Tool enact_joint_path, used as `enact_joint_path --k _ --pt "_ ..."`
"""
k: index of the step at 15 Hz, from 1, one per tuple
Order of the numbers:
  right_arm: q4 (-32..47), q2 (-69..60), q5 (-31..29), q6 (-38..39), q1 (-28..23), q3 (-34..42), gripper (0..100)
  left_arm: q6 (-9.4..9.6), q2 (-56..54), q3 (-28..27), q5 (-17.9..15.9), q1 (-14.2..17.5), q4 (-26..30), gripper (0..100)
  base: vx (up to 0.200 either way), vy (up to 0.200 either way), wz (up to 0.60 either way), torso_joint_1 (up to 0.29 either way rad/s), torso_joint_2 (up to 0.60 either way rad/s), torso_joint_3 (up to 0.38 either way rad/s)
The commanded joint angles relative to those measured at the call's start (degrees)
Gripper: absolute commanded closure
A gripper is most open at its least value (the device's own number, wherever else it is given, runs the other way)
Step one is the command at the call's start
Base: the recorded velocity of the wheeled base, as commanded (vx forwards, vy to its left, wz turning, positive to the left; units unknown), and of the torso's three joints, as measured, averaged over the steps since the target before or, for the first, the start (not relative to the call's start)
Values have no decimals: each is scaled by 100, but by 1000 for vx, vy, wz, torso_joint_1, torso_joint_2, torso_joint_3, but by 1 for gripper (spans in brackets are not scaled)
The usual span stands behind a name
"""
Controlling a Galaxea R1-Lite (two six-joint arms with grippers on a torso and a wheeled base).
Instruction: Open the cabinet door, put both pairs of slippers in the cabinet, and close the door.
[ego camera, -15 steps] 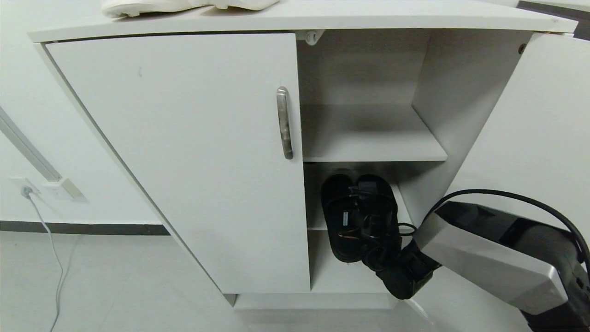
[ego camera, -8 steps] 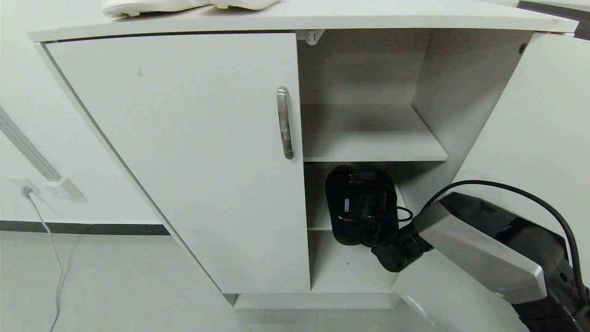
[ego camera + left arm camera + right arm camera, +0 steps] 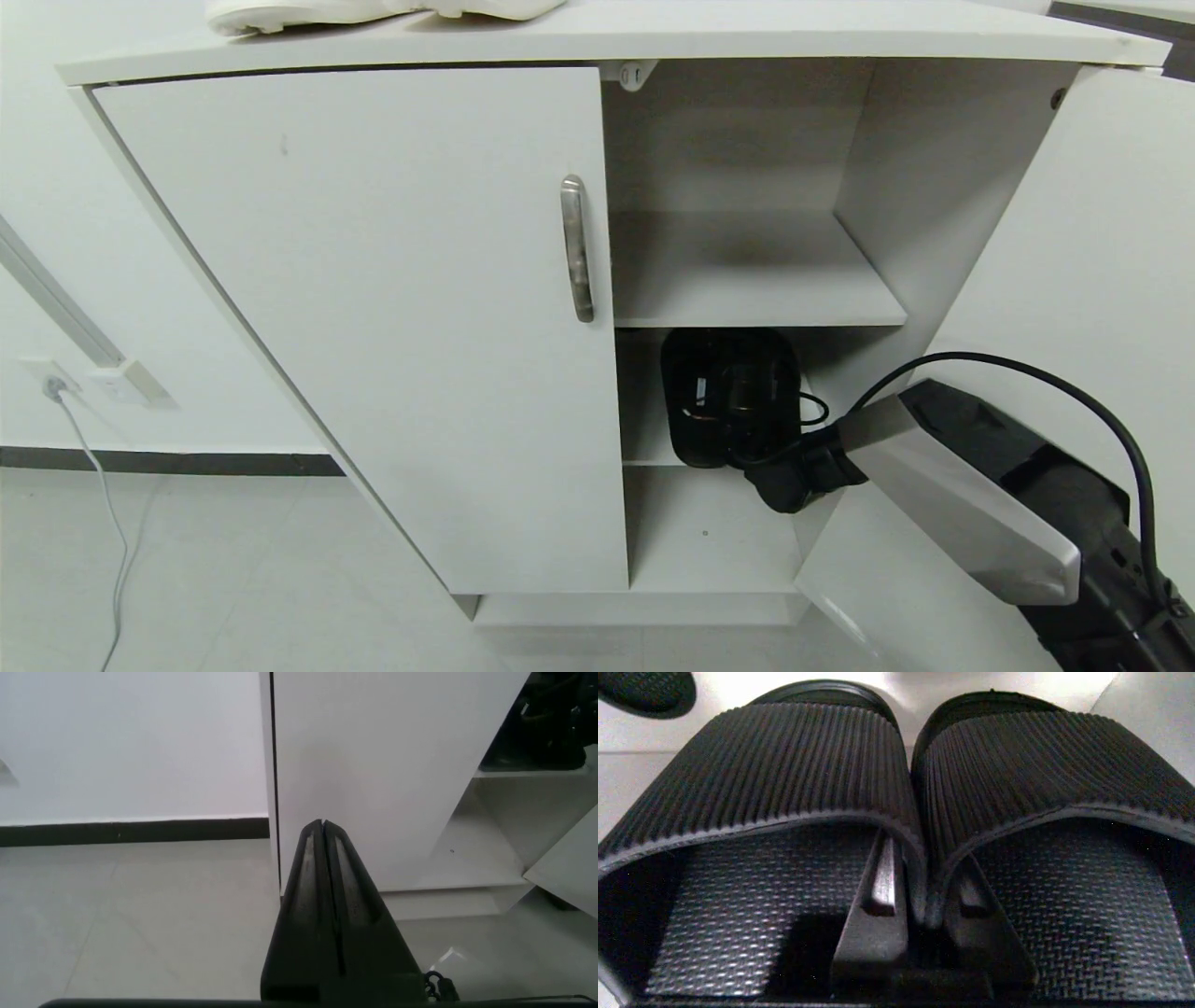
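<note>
Your right gripper (image 3: 924, 896) clamps the black slippers (image 3: 728, 397) by their adjoining inner walls. The pair is inside the cabinet (image 3: 597, 42), in the middle compartment, with the right door (image 3: 1102, 233) open. Your left gripper (image 3: 322, 835) is closed and empty, facing the closed left door (image 3: 373, 308). White slippers (image 3: 373, 9) lie on top.

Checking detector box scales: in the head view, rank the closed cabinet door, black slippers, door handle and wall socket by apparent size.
1. closed cabinet door
2. black slippers, partly shadowed under the shelf
3. door handle
4. wall socket; close to the handle in area, so the last two are unsure.
</note>
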Motion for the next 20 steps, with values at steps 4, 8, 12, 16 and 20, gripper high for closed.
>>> enact_joint_path --k 4,8,12,16,20 --pt "217 278 86 -7 10 -466 100 -2 9 0 0 0 4 100 0 0 0 0 0 0" --pt "305 357 121 -7 10 -589 100 -2 9 0 0 0 -5 100 0 0 0 0 0 0" --pt "340 366 121 -7 10 -589 0 -2 9 0 0 0 4 100 0 0 0 0 0 0" --pt "270 339 112 2 18 -414 0 -2 9 0 0 0 -5 100 0 0 0 0 0 0" --pt "156 102 112 -7 98 -18 0 -2 9 0 141 0 -5 100 0 0 0 0 0 0"
